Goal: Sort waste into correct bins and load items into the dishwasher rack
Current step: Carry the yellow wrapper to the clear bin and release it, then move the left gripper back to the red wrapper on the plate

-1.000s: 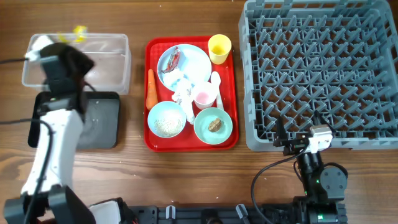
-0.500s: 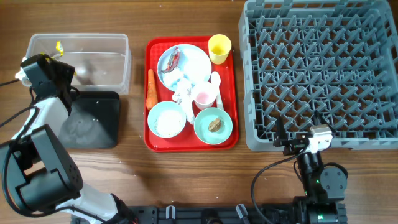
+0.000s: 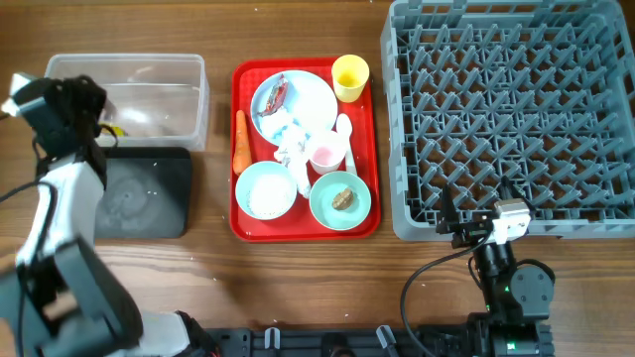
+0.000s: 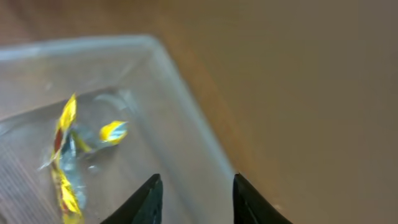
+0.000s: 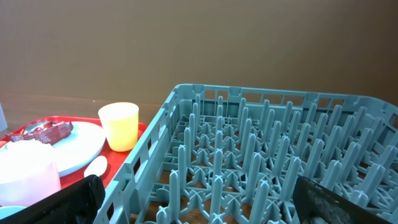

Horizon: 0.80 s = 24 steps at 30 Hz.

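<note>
My left gripper (image 3: 84,104) (image 4: 196,180) is open and empty over the left end of the clear tub (image 3: 184,94) (image 4: 186,118). A yellow wrapper (image 3: 112,127) (image 4: 65,149) lies inside the tub. The black tray (image 3: 144,198) sits in front of it. On the red tray (image 3: 238,213) are a white plate (image 3: 308,104) with a red wrapper (image 3: 279,94), a yellow cup (image 3: 350,76) (image 5: 119,126), a carrot (image 3: 240,141), tissue (image 3: 293,144), a small white-pink cup (image 3: 324,157), a spoon (image 3: 344,127), a bowl of rice (image 3: 266,190) and a bowl with a brown lump (image 3: 340,199). My right gripper (image 3: 476,226) (image 5: 205,205) is open and empty at the front edge of the grey rack (image 3: 516,109) (image 5: 261,155).
The rack fills the right side of the table and holds no dishes. Bare wood lies in front of the red tray and between the trays. Cables run by the right arm's base (image 3: 511,288).
The yellow wrapper, earlier in the air over the tub's back edge, now lies inside the tub. My left gripper has swung left to the tub's left end. The right arm has not moved.
</note>
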Each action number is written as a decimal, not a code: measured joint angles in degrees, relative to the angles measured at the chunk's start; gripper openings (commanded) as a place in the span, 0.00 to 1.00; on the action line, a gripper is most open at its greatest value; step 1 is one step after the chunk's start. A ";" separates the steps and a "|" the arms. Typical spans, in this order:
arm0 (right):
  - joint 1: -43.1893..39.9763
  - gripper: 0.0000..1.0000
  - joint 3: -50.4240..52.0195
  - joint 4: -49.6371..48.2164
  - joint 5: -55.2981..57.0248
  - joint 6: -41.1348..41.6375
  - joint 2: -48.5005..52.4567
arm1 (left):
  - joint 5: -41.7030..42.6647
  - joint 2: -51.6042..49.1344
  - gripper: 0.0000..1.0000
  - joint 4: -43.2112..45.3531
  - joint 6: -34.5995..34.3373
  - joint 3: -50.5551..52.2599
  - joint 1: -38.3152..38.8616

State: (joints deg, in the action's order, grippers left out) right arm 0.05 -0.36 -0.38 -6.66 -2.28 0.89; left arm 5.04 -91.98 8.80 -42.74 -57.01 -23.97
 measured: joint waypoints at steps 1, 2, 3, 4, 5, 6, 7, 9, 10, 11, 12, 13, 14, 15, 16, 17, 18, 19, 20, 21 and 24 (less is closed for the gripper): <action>0.00 1.00 0.00 0.00 0.02 -0.02 0.00 | 0.39 2.93 0.36 -1.18 0.00 -0.02 0.39; 0.00 1.00 0.00 0.00 0.00 -0.02 0.00 | 0.55 6.25 0.38 -2.67 0.09 -0.13 1.25; 0.00 1.00 0.00 0.00 0.00 -0.02 0.00 | 0.85 9.18 0.39 -3.58 0.63 -0.22 2.49; 0.00 1.00 0.00 0.00 0.02 -0.02 0.00 | 0.90 11.96 0.43 -5.51 1.75 -0.37 4.35; 0.00 1.00 0.00 0.00 0.00 -0.02 0.00 | 0.87 13.86 0.38 -6.40 2.82 -0.39 6.40; 0.00 1.00 0.00 0.00 0.00 -0.02 0.00 | 1.01 15.89 0.34 -7.41 4.76 -0.42 9.60; 0.00 1.00 0.00 0.00 0.02 -0.02 0.00 | 1.22 16.81 0.33 -8.13 6.38 -0.42 12.17; 0.00 1.00 0.00 0.00 0.00 -0.02 0.00 | 1.11 17.27 0.37 -8.94 11.50 -0.48 18.93; 0.00 1.00 0.00 0.00 0.00 -0.02 0.00 | 1.03 17.09 0.38 -8.96 13.49 -0.48 21.62; 0.00 1.00 0.00 0.00 0.02 0.00 0.00 | 0.87 16.65 0.39 -8.92 16.31 -0.48 25.99; 0.00 1.00 0.00 0.00 0.00 -0.02 0.00 | 0.44 16.02 0.40 -8.87 19.32 -0.48 30.12; 0.00 1.00 0.00 0.00 0.02 -0.02 0.00 | -0.28 15.23 0.42 -8.94 21.49 -0.48 33.18; 0.00 1.00 0.00 0.00 0.00 -0.02 0.00 | -1.55 14.36 0.42 -8.70 23.10 -0.48 35.43; 0.00 1.00 0.00 0.00 0.02 -0.02 0.00 | -2.91 13.22 0.42 -8.63 24.96 -0.48 37.27; 0.00 1.00 0.00 0.00 0.00 0.00 0.00 | -3.87 11.91 0.42 -8.66 26.21 -0.50 38.86; 0.00 1.00 0.00 0.02 0.02 -0.02 0.00 | -5.01 9.97 0.41 -9.73 27.67 -0.90 40.61; 0.00 1.00 0.00 0.00 0.00 0.00 0.00 | -5.55 8.11 0.40 -11.58 28.57 -1.88 41.64; 0.00 1.00 0.00 0.00 0.00 -0.02 0.00 | -5.88 6.71 0.40 -13.88 28.98 -3.04 42.07; 0.00 1.00 0.00 0.00 0.00 -0.02 0.00 | -6.32 4.31 0.40 -19.82 29.64 -6.64 42.47; 0.00 1.00 0.00 -0.02 0.00 -0.02 0.02 | -6.88 1.49 0.41 -24.50 30.34 -11.67 42.51; 0.00 1.00 0.00 0.04 0.02 -0.02 0.00 | -7.41 -5.35 0.56 -44.24 33.92 -30.34 42.45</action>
State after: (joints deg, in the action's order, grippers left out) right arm 0.05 -0.36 -0.34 -6.63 -2.31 0.89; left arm -2.37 -97.34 -35.44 -8.82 -87.35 18.48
